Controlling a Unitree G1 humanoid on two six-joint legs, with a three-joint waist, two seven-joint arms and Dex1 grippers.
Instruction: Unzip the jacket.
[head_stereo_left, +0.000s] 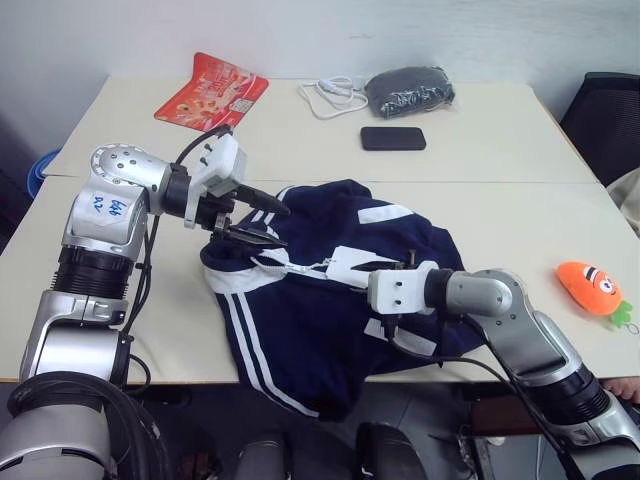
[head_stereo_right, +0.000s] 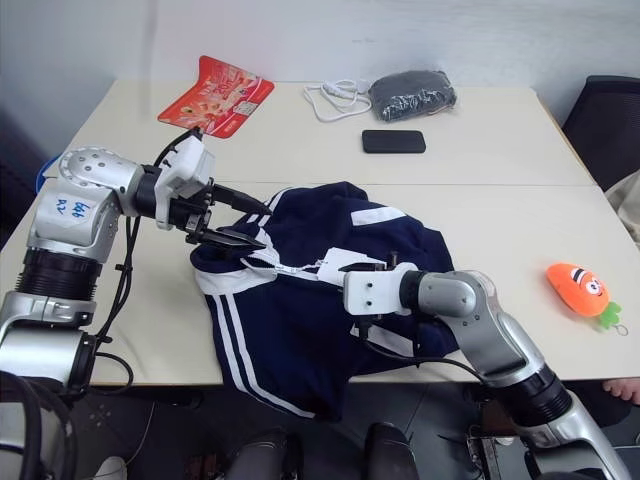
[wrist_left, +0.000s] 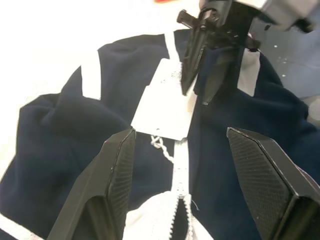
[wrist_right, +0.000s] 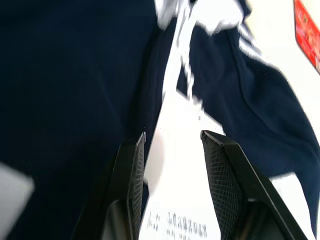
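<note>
Navy fabric with white stripes is spread across the front of the pale surface (head_stereo_left: 520, 215) — that's the jacket (head_stereo_left: 330, 300), bunched, its lower part hanging over the near edge. Left gripper (head_stereo_left: 262, 220) sits up at the collar end, fingers parted; in its wrist view the two fingers straddle the zipper line without pinching it, so it looks released. Right gripper (head_stereo_left: 352, 264) reaches in from the other side at the white paper tag (wrist_left: 167, 102), and its wrist view has that tag lying between the fingers — whether they actually clamp it I cannot tell. Progress? The zipper teeth (wrist_left: 179, 217) near the collar appear parted a little, but below the tag the front reads as closed. My call: early going, with most of the zip left to draw down.
</note>
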